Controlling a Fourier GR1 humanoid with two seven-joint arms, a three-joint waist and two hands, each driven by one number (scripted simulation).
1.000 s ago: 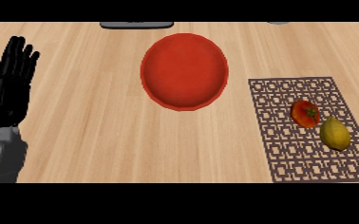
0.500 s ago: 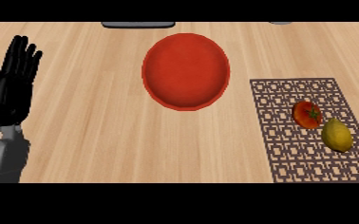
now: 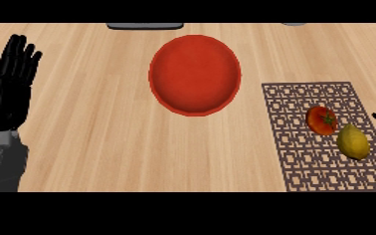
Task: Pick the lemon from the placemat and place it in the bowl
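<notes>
The pale wooden counter top (image 3: 95, 129) shows straight plank grain with a smooth, low-sheen finish. Just toward 12 o'clock of centre, the round red bowl (image 3: 195, 74) looks smooth and matt, without highlights. At 4 o'clock the brown openwork lattice placemat (image 3: 294, 109) looks dull and flat. On it, the yellow lemon (image 3: 353, 141) has a soft sheen, and the red tomato (image 3: 322, 120) looks slightly glossier. At 9 o'clock the black left hand (image 3: 16, 84) is matt, and the grey forearm (image 3: 11, 159) below it looks like dull plastic.

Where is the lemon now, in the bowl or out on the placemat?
Out. The lemon lies on the placemat at the right, beside the tomato; the red bowl shows nothing inside it.
</notes>
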